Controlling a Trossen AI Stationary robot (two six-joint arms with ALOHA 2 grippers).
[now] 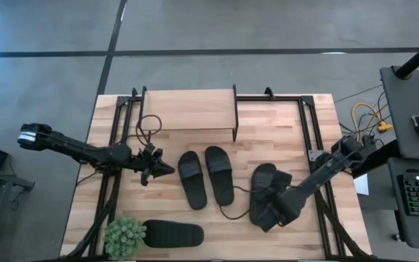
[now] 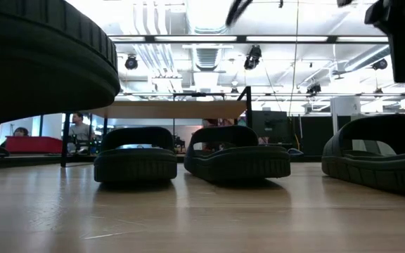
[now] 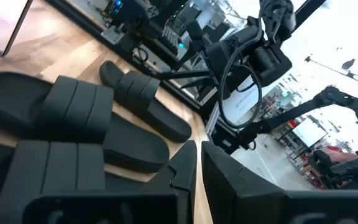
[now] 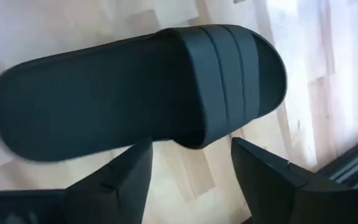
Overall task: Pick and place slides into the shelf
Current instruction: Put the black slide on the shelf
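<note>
The right gripper's [image 4: 188, 171] two dark fingers are spread wide, with nothing held between them, and are poised just above the edge of a black slide [image 4: 135, 87] lying on the wooden table [image 1: 282, 124] at its right side. In the high view this right gripper [image 1: 271, 211] is seen over that slide [image 1: 268, 191], near the table's front right. The left gripper's [image 3: 197, 162] fingers are drawn nearly together, with only a thin gap and nothing gripped; it [image 1: 162, 169] is held at the table's left, pointing toward a pair of slides [image 1: 206, 177] laid side by side at the centre. A fourth slide [image 1: 173, 234] is placed at the front edge, beside a small green plant [image 1: 125, 236]. The shelf [image 1: 189, 109], a light wood board on thin black legs, is set at the back of the table with no slide on its top.
</note>
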